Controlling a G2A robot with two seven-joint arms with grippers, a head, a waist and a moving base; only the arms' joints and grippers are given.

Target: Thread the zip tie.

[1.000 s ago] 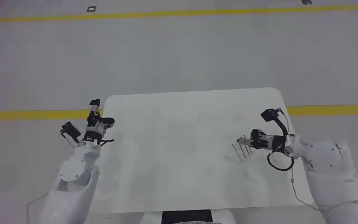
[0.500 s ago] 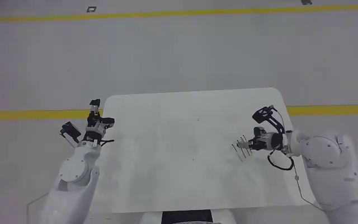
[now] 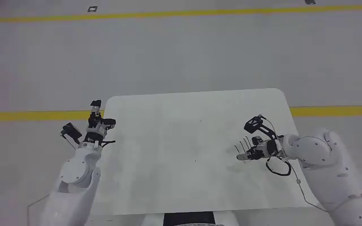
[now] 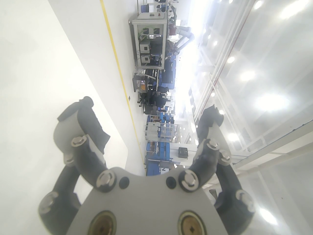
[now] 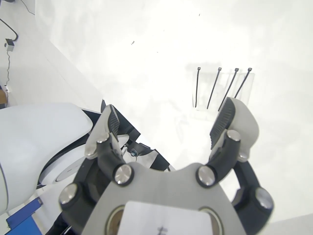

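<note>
Now recorded four black zip ties (image 5: 213, 88) lying flat on the white tabletop (image 3: 181, 130), side by side and nearly parallel, square heads all at one end, tails converging slightly at the other; seen resting on a faint pale rectangular patch (image 5: 249, 86) of unclear nature; all unthreaded, straps straight.

Found right claw (image 5: 168, 110) just beside the zip ties at their tail end, spread wide and gripping nothing; ribbed pads (image 5: 221, 118) facing each other with bare tabletop between; noted one finger overlapping the tails of the two rightmost zip ties in the right wrist view; could not tell whether touching them or hovering above.

Confirmed from the top view: same claw sitting at the tail end of the zip ties, aimed toward the tabletop's middle.

Found left claw (image 4: 149, 108) well apart from the zip ties, at the opposite side edge of the tabletop; likewise spread wide and empty.

Logged a few small dark specks (image 5: 132, 42) on the tabletop, beyond the zip ties' head end and apart from them; logged a yellow floor line (image 3: 169, 13) well beyond the zip ties, past the tabletop's far edge.
</note>
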